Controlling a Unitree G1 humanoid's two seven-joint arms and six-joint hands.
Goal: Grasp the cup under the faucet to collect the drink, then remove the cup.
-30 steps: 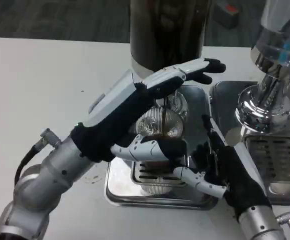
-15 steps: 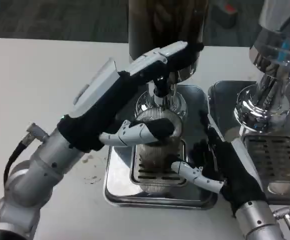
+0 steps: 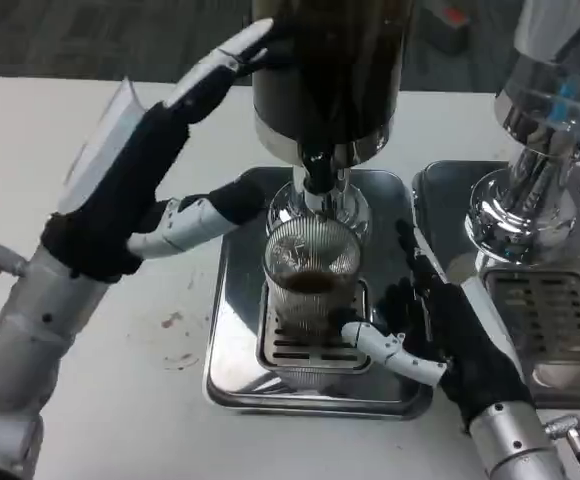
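Right hand (image 3: pixel 440 335) open beside cup (image 3: pixel 310 275) under faucet (image 3: pixel 317 180).

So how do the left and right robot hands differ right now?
The left robot hand is raised beside the dispenser, fingers spread, holding nothing. The right robot hand sits low on the drip tray, open beside the ribbed cup under the faucet. Both wear black-and-white fingers.
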